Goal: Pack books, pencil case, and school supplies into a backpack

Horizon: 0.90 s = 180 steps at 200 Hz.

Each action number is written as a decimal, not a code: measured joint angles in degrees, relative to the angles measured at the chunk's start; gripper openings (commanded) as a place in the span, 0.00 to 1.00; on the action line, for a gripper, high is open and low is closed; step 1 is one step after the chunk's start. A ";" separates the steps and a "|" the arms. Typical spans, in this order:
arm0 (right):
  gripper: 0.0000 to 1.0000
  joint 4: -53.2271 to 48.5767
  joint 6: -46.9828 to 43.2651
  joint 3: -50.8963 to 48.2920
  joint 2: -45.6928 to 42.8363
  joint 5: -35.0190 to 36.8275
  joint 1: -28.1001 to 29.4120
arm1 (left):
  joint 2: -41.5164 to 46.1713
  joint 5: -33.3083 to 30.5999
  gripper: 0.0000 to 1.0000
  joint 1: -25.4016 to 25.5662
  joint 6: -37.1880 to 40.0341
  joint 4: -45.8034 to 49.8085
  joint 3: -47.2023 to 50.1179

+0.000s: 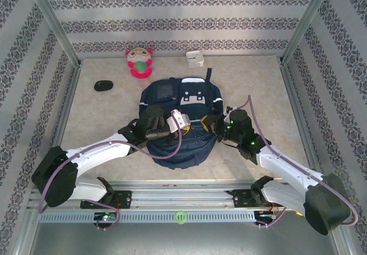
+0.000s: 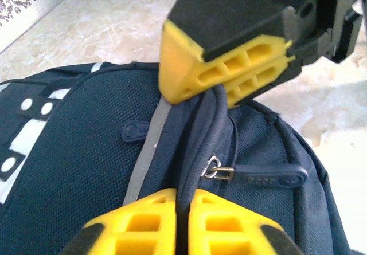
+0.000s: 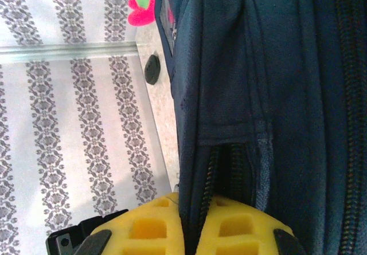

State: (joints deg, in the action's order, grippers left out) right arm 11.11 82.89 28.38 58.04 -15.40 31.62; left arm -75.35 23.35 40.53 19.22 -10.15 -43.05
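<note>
The navy-blue backpack (image 1: pixel 182 97) lies flat in the middle of the table, white patch toward the back wall. My left gripper (image 1: pixel 195 123) is shut on a raised fold of its fabric (image 2: pixel 198 123) beside a zipper pull (image 2: pixel 261 176). My right gripper (image 1: pixel 215 128) faces it from the right and is shut on the backpack's zipper edge (image 3: pixel 221 169). In the left wrist view the right gripper's yellow fingers (image 2: pixel 229 66) pinch the same ridge a little further along. Books and school supplies are out of view.
A pink and green plush toy (image 1: pixel 140 62) and a small white box (image 1: pixel 195 58) stand by the back wall. A black oval object (image 1: pixel 104 86) lies at the back left. Patterned walls and metal posts enclose the table.
</note>
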 measured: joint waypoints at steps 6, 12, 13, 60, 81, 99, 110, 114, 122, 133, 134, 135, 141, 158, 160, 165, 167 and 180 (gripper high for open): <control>0.00 0.13 0.46 -0.44 -0.48 1.51 0.83 | 0.48 0.26 0.26 -0.42 -0.09 0.55 0.02; 0.00 0.15 0.90 -0.74 -0.72 2.93 1.51 | 1.01 0.33 0.32 -0.92 -0.42 1.16 0.02; 0.00 0.15 0.96 -0.76 -0.74 3.08 1.60 | 1.18 0.39 0.33 -1.03 -0.33 1.33 0.02; 0.00 0.83 2.56 -1.03 -0.02 11.17 6.27 | 6.93 -3.61 0.50 -3.50 -13.46 13.75 -5.66; 0.00 1.31 3.26 -1.03 -0.02 14.86 8.46 | 10.51 -7.74 0.50 -2.71 -24.70 20.52 -9.27; 0.00 1.42 4.07 -1.03 -0.02 17.16 9.75 | 12.66 -12.63 0.53 0.39 -34.12 26.32 -11.52; 0.00 1.55 4.26 -1.03 0.15 18.03 10.21 | 12.74 -14.97 0.54 2.99 -39.39 29.99 -12.90; 0.00 1.60 4.28 -1.03 0.24 18.27 10.29 | 12.48 -15.82 0.54 4.07 -41.40 31.45 -13.51; 0.00 1.66 4.42 -1.03 0.50 18.64 10.47 | 11.58 -17.40 0.54 5.95 -45.03 34.12 -14.78; 0.00 1.88 4.48 -1.03 0.81 19.10 10.67 | 9.68 -19.28 0.55 8.26 -49.42 37.75 -16.98; 0.00 1.90 4.50 -1.03 0.83 19.12 10.67 | 9.35 -19.47 0.55 8.52 -49.92 38.12 -17.27; 0.00 1.95 4.50 -1.03 0.85 19.12 10.67 | 9.18 -19.58 0.55 8.66 -50.21 38.32 -17.40; 0.00 2.19 4.68 -1.03 1.03 19.34 10.95 | 7.65 -20.63 0.55 9.88 -52.43 40.06 -18.84; 0.00 2.69 5.16 -1.03 1.46 19.52 11.10 | 2.97 -23.63 0.55 13.25 -57.70 43.76 -22.75; 0.00 2.71 5.25 -1.03 1.53 19.54 11.17 | 2.62 -23.76 0.55 13.51 -58.10 43.95 -23.02; 0.00 2.89 5.33 -1.03 1.64 19.65 11.28 | 1.38 -24.70 0.55 14.53 -59.39 44.54 -23.85; 0.00 2.91 5.38 -1.03 1.70 19.67 11.30 | 0.87 -24.94 0.55 14.95 -59.93 44.78 -24.13; 0.00 3.30 5.51 -1.03 1.95 19.67 11.30 | -1.64 -26.60 0.54 17.35 -62.84 45.81 -25.46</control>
State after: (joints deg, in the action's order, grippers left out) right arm 14.41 88.40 27.35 59.99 4.27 42.92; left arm -76.99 -3.25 57.89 -43.62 35.66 -68.51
